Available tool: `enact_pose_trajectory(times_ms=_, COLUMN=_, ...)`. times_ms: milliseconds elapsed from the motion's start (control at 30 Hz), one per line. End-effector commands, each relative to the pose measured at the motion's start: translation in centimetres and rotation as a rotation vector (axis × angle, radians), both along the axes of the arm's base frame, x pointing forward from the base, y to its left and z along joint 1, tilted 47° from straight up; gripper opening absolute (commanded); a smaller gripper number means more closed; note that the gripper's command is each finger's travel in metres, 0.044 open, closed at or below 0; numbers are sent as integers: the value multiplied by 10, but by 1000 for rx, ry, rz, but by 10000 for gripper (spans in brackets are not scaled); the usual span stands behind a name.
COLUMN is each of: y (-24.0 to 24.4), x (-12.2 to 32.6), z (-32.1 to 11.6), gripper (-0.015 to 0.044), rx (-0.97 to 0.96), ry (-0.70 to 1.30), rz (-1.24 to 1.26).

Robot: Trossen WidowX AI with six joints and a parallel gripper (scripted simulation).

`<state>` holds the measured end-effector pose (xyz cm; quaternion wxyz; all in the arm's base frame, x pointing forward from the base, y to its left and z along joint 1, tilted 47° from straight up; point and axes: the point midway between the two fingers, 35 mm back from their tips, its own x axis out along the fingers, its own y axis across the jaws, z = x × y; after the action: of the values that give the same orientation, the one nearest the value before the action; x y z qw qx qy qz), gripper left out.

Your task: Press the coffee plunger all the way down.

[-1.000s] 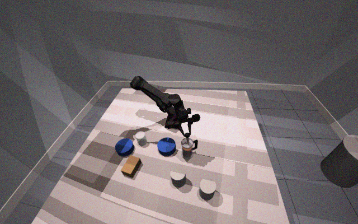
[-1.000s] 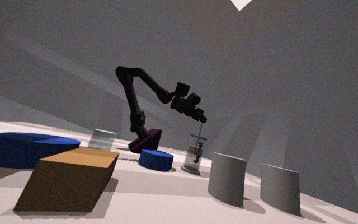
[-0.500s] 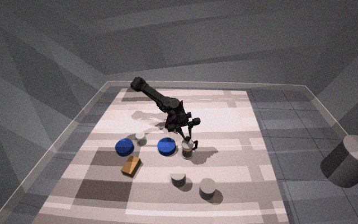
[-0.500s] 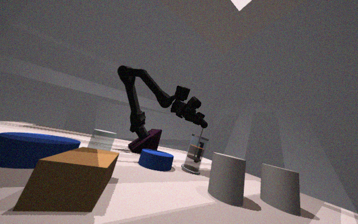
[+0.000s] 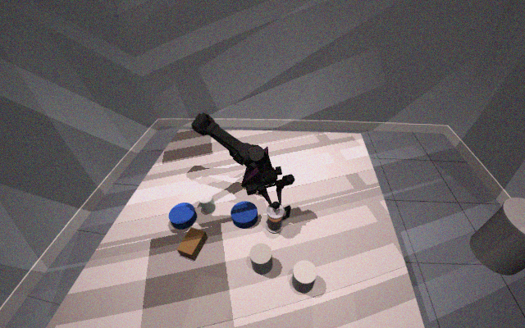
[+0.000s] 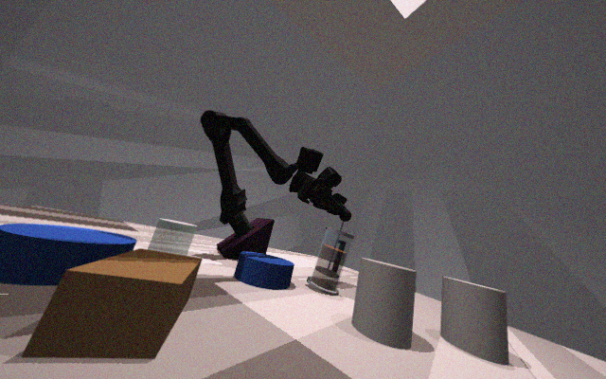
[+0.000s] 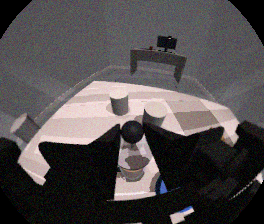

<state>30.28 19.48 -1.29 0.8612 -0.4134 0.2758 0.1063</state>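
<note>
The coffee press (image 5: pixel 274 224) (image 6: pixel 325 274) (image 7: pixel 133 173) is a clear cylinder with an orange band and dark contents. It stands on the table and appears to lean a little to the right in the exterior view; whether its base is fully flat I cannot tell. My gripper (image 5: pixel 276 203) (image 6: pixel 345 215) (image 7: pixel 131 126) is shut on the round black plunger knob (image 7: pixel 132 132), directly over the press. A short length of thin rod (image 6: pixel 343 225) shows between knob and lid. The black handle (image 5: pixel 287 211) is on the press's right side in the top view.
A blue disc (image 5: pixel 244 214) (image 6: pixel 267 272) is close left of the press. Farther left are another blue disc (image 5: pixel 182 215), a pale cup (image 5: pixel 207 204) (image 6: pixel 171 237) and an orange-brown block (image 5: pixel 192 243) (image 6: pixel 109 308). Two grey cylinders (image 5: pixel 261 258) (image 5: pixel 304 275) stand in front.
</note>
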Motion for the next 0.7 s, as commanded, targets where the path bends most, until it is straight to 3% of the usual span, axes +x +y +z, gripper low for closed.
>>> enact_pose_trajectory(times_ms=0, y=-11, x=0, z=-11, gripper=116, rx=-43, ry=23, rz=-19)
enact_pose_trajectory(times_ms=667, y=-10, x=0, z=-11, gripper=116, rx=-43, ry=23, rz=-19)
